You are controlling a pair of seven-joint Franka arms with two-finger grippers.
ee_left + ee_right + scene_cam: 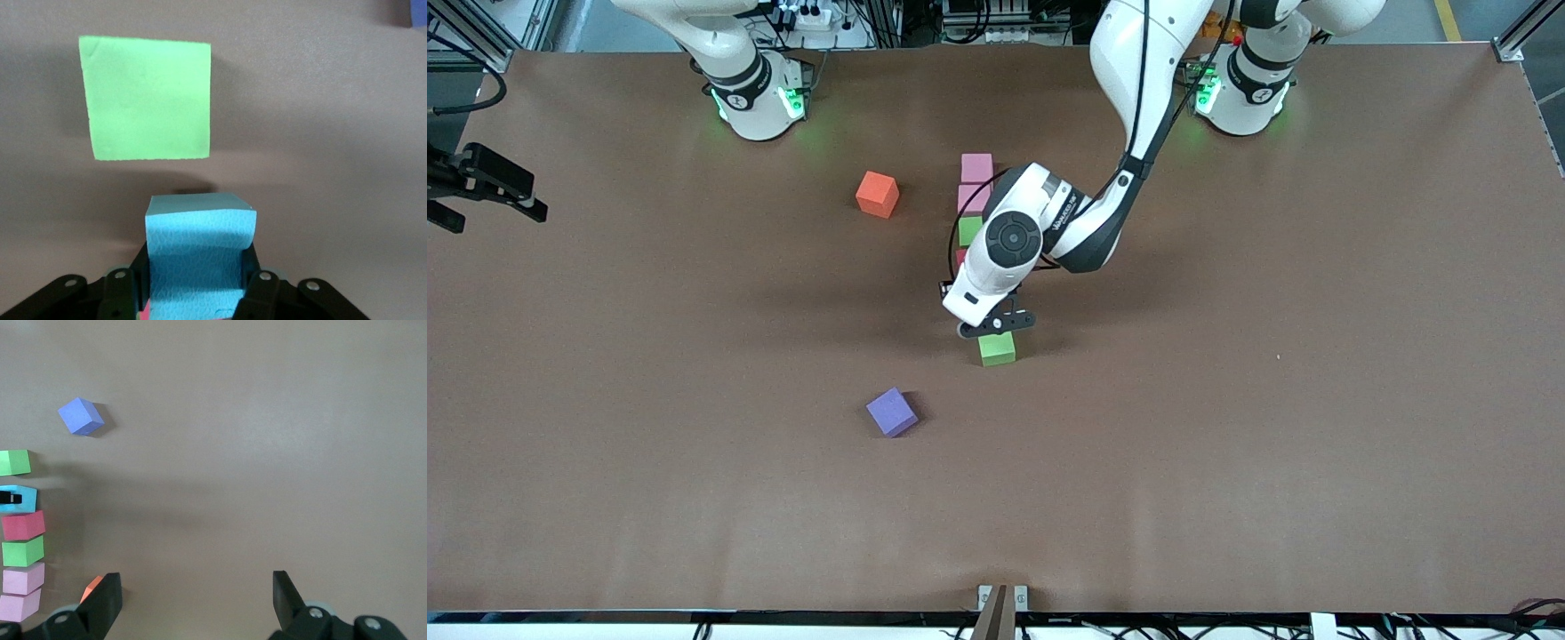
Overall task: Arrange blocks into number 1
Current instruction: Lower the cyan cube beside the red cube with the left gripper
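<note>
My left gripper [996,325] is shut on the blue block [199,253], low over the table. It hangs in the gap between a lone green block [996,348] and the red block [960,258], which is mostly hidden by the wrist. The red block ends a column with a green block [969,229] and two pink blocks [972,197] [976,167]. The orange block [877,194] lies beside the column toward the right arm's end. The purple block [891,412] lies nearest the front camera. My right gripper [197,600] waits open and high, holding nothing.
The brown table [1272,356] stretches wide toward both ends. The arm bases [756,98] [1240,89] stand along its edge farthest from the front camera. A small bracket [1000,600] sits at the table's edge nearest that camera.
</note>
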